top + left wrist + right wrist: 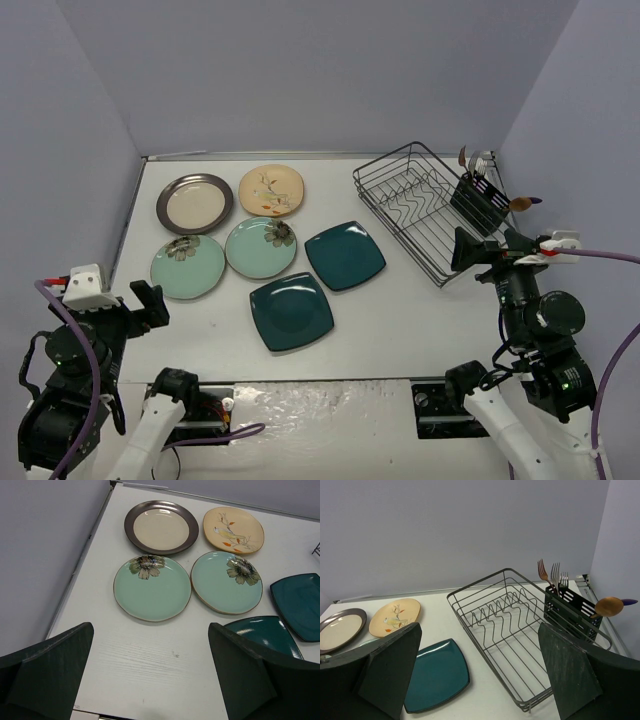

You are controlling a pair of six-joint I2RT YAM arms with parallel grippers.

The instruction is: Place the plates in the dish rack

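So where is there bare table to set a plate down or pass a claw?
Bare table: the near strip in front of the nearer teal square plate, and the narrow lane between the farther teal square plate and the dish rack. Crowded: all six plates sit nearly edge to edge left of centre.

Hand [480, 672] spread; rack [502, 616] beside plate [437, 677] (teal)

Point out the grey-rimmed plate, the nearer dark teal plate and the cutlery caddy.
grey-rimmed plate [195, 203], top external view, on its cream centre.
nearer dark teal plate [291, 311], top external view, on its flat middle.
cutlery caddy [571, 612], right wrist view, on its slotted front wall.
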